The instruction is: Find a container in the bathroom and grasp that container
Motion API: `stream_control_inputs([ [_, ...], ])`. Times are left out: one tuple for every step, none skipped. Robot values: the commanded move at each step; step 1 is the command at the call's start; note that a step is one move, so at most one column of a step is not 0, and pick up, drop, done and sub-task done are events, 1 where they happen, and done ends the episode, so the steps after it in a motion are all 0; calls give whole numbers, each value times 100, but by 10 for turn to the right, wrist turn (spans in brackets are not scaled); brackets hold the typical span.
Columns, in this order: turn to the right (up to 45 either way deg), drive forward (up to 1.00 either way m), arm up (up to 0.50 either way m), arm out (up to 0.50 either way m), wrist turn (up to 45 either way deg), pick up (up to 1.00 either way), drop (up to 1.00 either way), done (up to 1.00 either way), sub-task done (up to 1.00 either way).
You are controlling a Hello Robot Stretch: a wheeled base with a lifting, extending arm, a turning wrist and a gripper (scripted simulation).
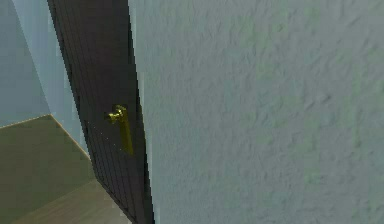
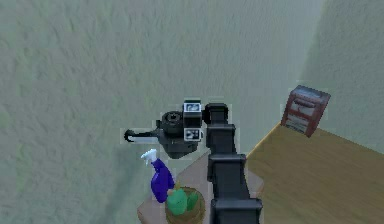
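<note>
In the arm side view my arm (image 2: 226, 170) rises from the bottom edge, and the gripper (image 2: 132, 134) points toward the view's left in front of a pale wall. Just below it a blue spray bottle (image 2: 158, 180) with a white head stands on a small pinkish surface (image 2: 150, 212). Beside the bottle sits a brown bowl-like container (image 2: 184, 210) with a green round thing (image 2: 181, 199) in it. The bottle is close under the fingers, but the gripper holds nothing.
A dark door (image 1: 100, 90) with a brass handle (image 1: 121, 128) stands ahead, a pale textured wall (image 1: 270, 110) close on the forward view's right, and wood floor (image 1: 40, 170) at lower left. A reddish-brown crate (image 2: 305, 108) sits on wood floor (image 2: 310, 170) at the arm side view's right.
</note>
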Motion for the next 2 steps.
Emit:
stream_control_inputs([
  [0, 0, -40, 0, 0, 0, 0, 0, 0],
  [0, 0, 8, 0, 0, 0, 0, 0, 0],
])
